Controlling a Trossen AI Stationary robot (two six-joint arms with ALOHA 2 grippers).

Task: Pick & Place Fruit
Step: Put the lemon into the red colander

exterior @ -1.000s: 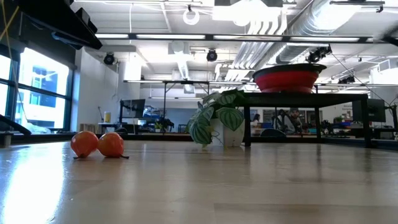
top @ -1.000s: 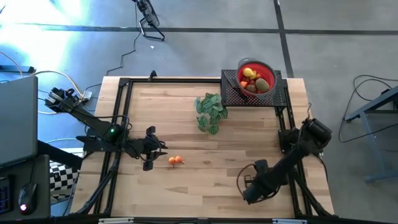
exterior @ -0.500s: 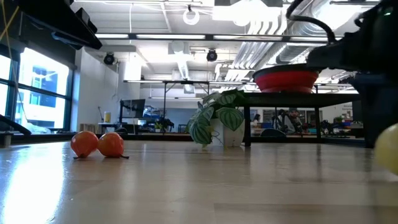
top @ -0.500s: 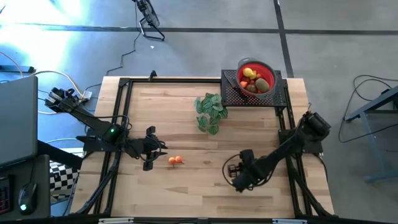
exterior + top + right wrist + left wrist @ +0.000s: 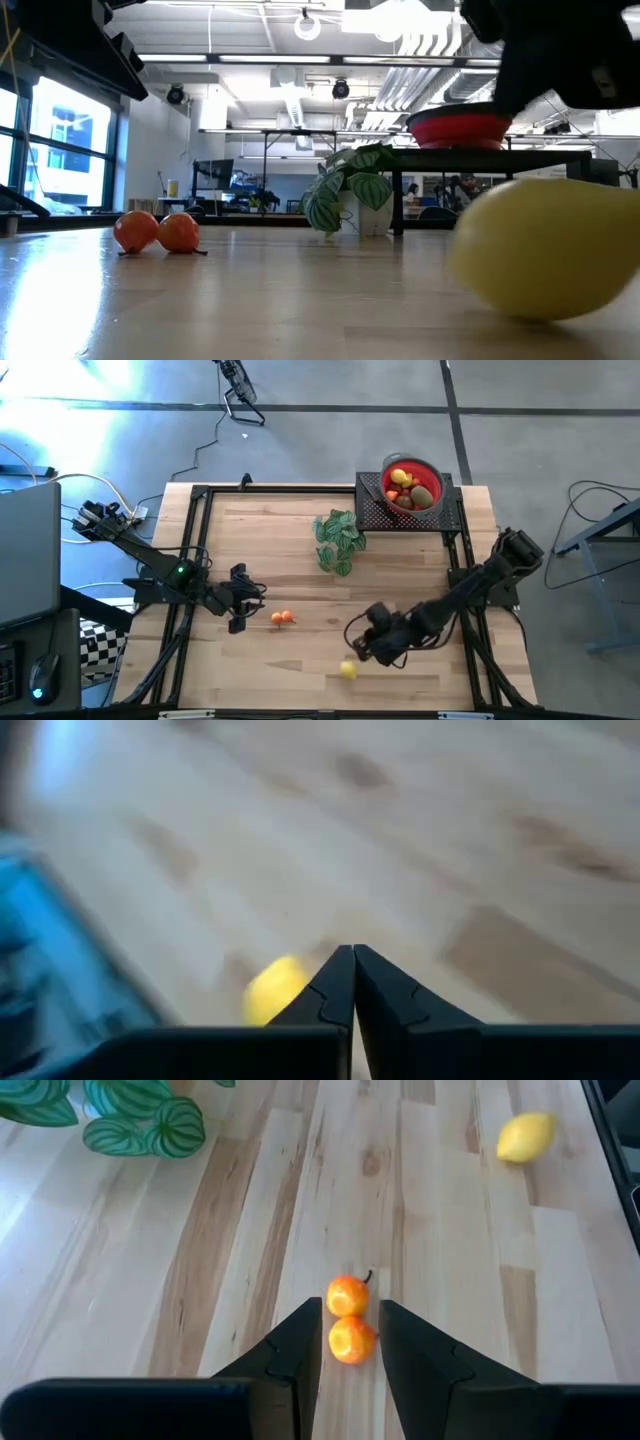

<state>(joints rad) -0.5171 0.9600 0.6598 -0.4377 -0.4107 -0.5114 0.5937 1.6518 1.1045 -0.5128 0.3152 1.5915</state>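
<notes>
Surface: pale wooden table (image 5: 300, 560) inside a black frame, a workshop room seen beyond it in the low view.
Landmark: leafy plant sprig (image 5: 338, 540), one, standing near the table's middle.
Bowl: one red bowl (image 5: 432, 472) on a black stand beyond the sprig, several fruit pieces already lying in it; their exact count cannot be told.
Loose fruit: three counted on the wood.
Orange pair: two small orange fruits (image 5: 346, 1317), touching each other, on the near side of the sprig.
Lemon: one yellow lemon (image 5: 347, 670), farther from the sprig, near the table's front edge.
Left gripper (image 5: 349, 1342): jaws slightly parted, nothing gripped, the orange pair lying just ahead between the tips.
Right gripper (image 5: 352, 982): fingers pressed together, empty, just beside the lemon.
Handling: judged light, smooth and prone to rolling; a hold across the widest middle is advised.
</notes>
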